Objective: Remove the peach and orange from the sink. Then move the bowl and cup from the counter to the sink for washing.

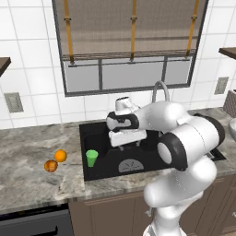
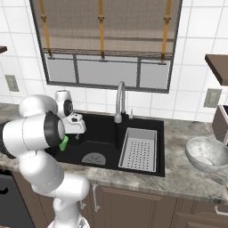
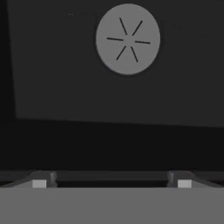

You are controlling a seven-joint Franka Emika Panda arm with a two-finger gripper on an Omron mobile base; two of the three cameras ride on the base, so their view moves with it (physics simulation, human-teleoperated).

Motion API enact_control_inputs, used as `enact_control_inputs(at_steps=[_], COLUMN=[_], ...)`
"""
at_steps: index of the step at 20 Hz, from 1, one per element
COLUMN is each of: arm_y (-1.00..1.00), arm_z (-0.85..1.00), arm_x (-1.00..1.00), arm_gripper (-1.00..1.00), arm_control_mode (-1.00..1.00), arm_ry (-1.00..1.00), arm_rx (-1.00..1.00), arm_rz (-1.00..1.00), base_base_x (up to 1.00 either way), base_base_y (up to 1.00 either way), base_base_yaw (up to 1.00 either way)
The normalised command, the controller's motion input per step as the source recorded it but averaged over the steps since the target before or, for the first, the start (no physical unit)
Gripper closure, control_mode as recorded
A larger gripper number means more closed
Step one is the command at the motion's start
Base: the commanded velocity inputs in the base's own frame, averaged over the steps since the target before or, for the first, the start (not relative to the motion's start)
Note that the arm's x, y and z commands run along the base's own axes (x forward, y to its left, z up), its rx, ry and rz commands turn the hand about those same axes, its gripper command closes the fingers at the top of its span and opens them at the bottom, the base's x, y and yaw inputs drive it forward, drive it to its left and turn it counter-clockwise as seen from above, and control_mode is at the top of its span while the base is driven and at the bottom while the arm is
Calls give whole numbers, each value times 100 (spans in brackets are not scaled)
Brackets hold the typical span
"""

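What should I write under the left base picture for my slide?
Green cup stands in the sink; peach and orange lie on the counter.

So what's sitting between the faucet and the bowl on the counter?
In the right base view, the grey perforated drain tray in the sink lies between faucet and bowl, then bare counter.

A rendered kitchen: black sink (image 1: 87,133) with faucet (image 2: 119,101), marble counter (image 1: 27,161), tiled wall (image 1: 27,60).

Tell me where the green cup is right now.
The cup stands upright inside the sink, at its left end in the left base view, left of the drain plate.
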Motion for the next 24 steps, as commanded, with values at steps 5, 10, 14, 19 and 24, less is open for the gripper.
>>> enact_control_inputs(at_steps=[5, 10, 14, 19, 24], arm_y=[-28, -26, -31, -34, -33], arm_z=[16, 11, 16, 16, 21], arm_x=[-29, -27, -23, -22, -22], arm_gripper=[-100, -100, -100, -100, -100], arm_control_mode=[-100, -100, -100, -100, -100], arm_ry=[-4, -20, -25, -28, -22], arm_rx=[0, 0, 0, 0, 0], arm_rz=[-1, -6, -2, 0, 0], base_base_x=[0, 0, 0, 0, 0], base_base_y=[0, 0, 0, 0, 0], base_base_yaw=[0, 0, 0, 0, 0])
